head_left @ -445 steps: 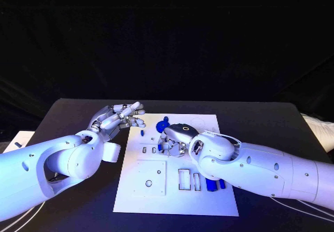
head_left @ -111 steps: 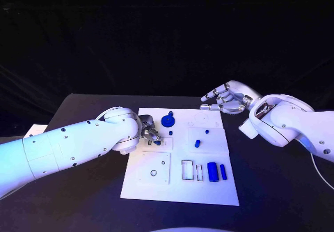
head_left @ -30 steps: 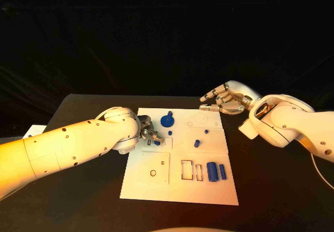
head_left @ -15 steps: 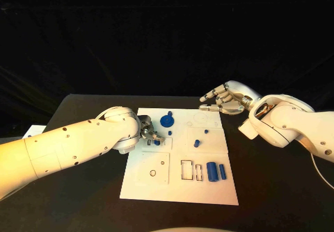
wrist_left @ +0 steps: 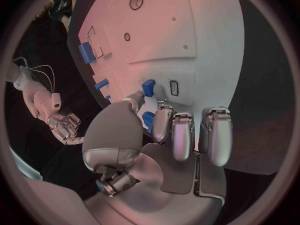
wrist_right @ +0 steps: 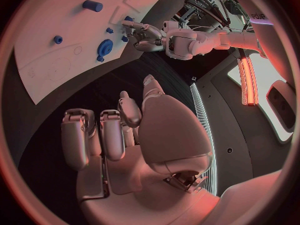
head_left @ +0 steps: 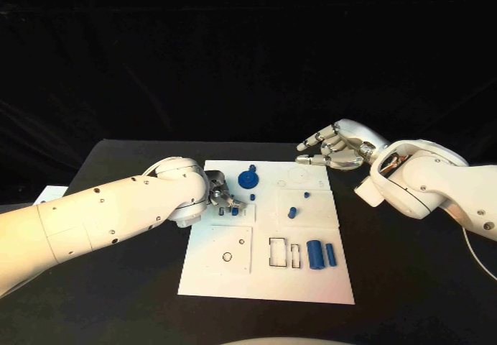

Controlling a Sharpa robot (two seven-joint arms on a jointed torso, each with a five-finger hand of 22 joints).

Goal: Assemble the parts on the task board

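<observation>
The white task board [head_left: 267, 280] lies in the middle of the black table. My left hand [head_left: 220, 200] is low over the board's left upper part and pinches a small blue part [head_left: 234, 210] between thumb and fingers, next to a small rectangular slot [wrist_left: 174, 88]. In the left wrist view that blue part [wrist_left: 148, 120] sits between the fingertips, and another blue piece [wrist_left: 148, 87] lies by the thumb tip. My right hand [head_left: 335, 150] hangs above the board's far right corner, fingers apart and holding nothing.
On the board stand a blue round part with a peg [head_left: 248, 178], two small blue studs [head_left: 307, 194], a blue peg [head_left: 293, 213] and two blue blocks [head_left: 314, 255] beside rectangular slots [head_left: 279, 252]. A white object [head_left: 47, 194] lies at the table's left edge.
Over the longer span the arms swapped roles: the right hand left the board and rose, the left hand came down onto it. In the last second the hands barely moved.
</observation>
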